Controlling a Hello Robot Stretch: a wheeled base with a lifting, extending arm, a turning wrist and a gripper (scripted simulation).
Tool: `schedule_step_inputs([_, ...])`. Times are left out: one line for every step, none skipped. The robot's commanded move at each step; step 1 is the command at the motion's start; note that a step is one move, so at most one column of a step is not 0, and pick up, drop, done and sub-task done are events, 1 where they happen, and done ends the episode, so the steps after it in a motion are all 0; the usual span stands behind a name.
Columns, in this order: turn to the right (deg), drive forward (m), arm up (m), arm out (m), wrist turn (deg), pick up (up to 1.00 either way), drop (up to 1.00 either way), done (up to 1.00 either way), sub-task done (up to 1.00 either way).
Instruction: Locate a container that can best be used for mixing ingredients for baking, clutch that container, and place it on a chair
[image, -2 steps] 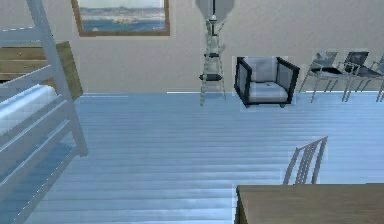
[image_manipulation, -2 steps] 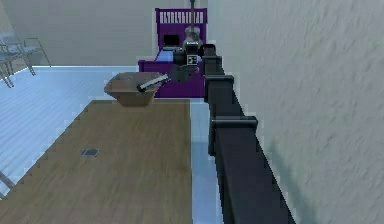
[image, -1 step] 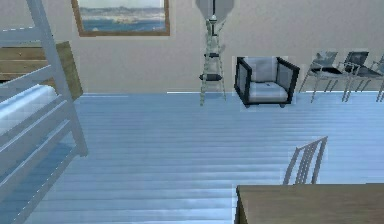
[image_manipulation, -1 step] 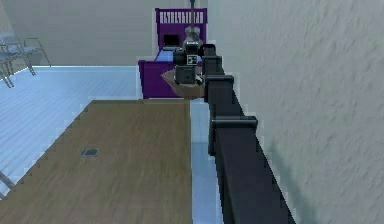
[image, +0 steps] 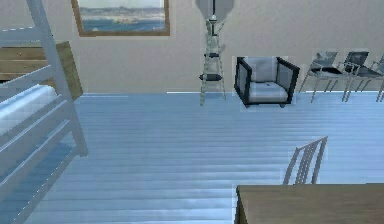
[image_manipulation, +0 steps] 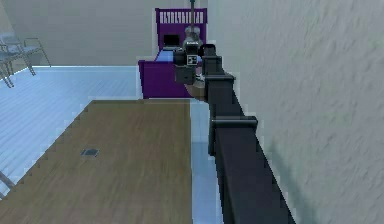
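Reaching up from the arm side view's bottom edge, the arm (image_manipulation: 235, 140) runs as one dark stepped bar to the upper middle, extended, with each section narrower than the last. Count: one arm, one gripper.

The gripper (image_manipulation: 184, 62) sits at the bar's far end, offset to its left. How the fingers are set cannot be told. Whether it holds anything cannot be told either, since one purple bed (image_manipulation: 155, 78) stands directly behind it.

One small tan patch (image_manipulation: 200, 92) lies just below the gripper against the arm, too small to name. Which shape, if any, is the mixing container cannot be told.

One brown table (image_manipulation: 110, 150) lies below and left of the gripper, alongside the arm. One small dark mark (image_manipulation: 90, 153) is on its top, well apart from the gripper.

The thin-framed chairs (image_manipulation: 20, 48) stand far left of the gripper, and their count is unclear there.

Forward view counts:
- armchair (image: 267, 80), dark frame with grey cushions: one
- thin-framed chairs (image: 340, 68) at the right edge: about three
- slat-backed chair (image: 305, 160) beside a brown tabletop (image: 310, 205): one
- floor lamp (image: 211, 60): one
- painting (image: 120, 15): one
- bunk bed (image: 40, 110): one
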Motion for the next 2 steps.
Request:
schedule_step_inputs([0.0,0.00,-0.42,0.00,0.0,0.00,0.00,0.00,0.00])
schedule_step_inputs([0.0,0.00,-0.50,0.00,0.0,0.00,0.00,0.00,0.00])
